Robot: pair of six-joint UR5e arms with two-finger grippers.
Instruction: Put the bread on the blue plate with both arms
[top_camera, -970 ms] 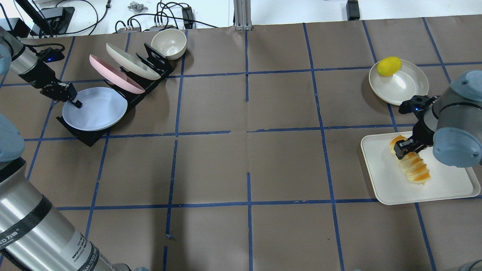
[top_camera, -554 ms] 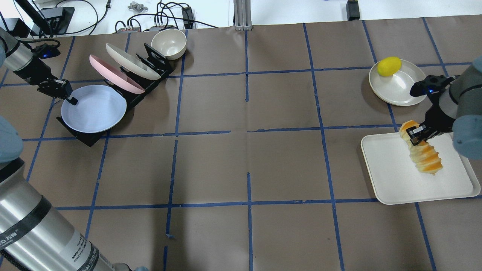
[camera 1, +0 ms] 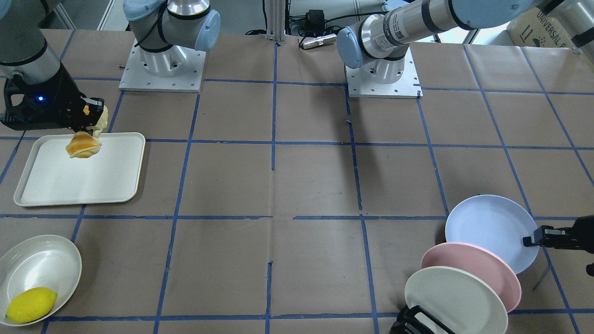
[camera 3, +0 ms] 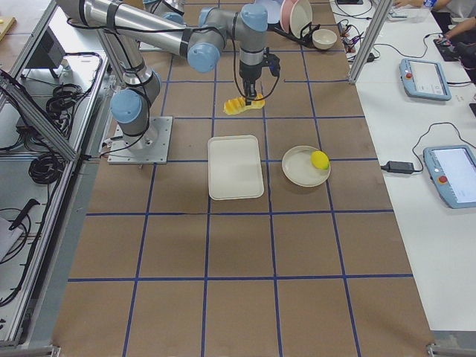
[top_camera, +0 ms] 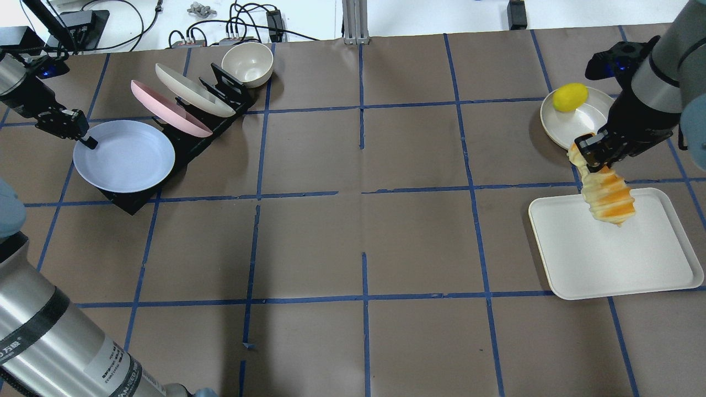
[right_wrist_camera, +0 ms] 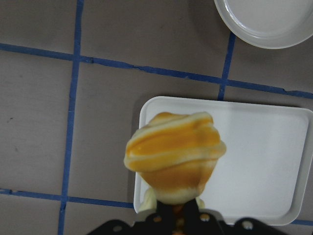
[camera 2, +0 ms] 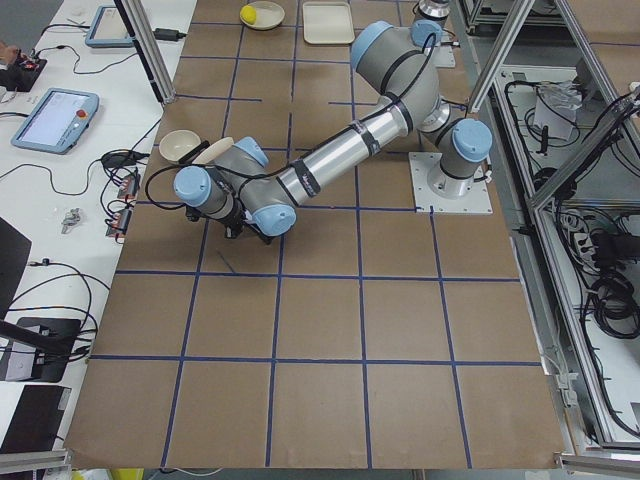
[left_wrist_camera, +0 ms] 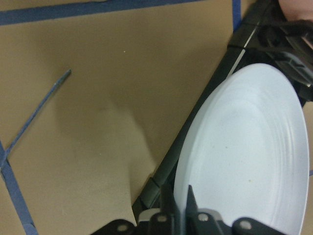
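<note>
Bread position: the bread hangs in the air over the far end of the white tray, near the right edge of the desk.
Right claw: the right claw is pinching the bread near its middle, with bread sticking out on both sides; the longer end points down and touches nothing.
Blue plate position: the blue plate sits tilted over the front of the black rack, toward the far left corner of the desk. Whether it rests in a slot cannot be told.
Left claw: the left claw is pinching the plate's rim, 1 finger on each face, as the left wrist view shows.
Bread handling: judged light and soft; the striped segments look likely to squash and bend. The hold near mid-length leaves both ends free to droop.
Plate handling: judged stiff, light and smooth. A thin rim pinch may let it pivot or slip.
Risk: the bread could tear or slide out at the pinched spot during carry.
</note>
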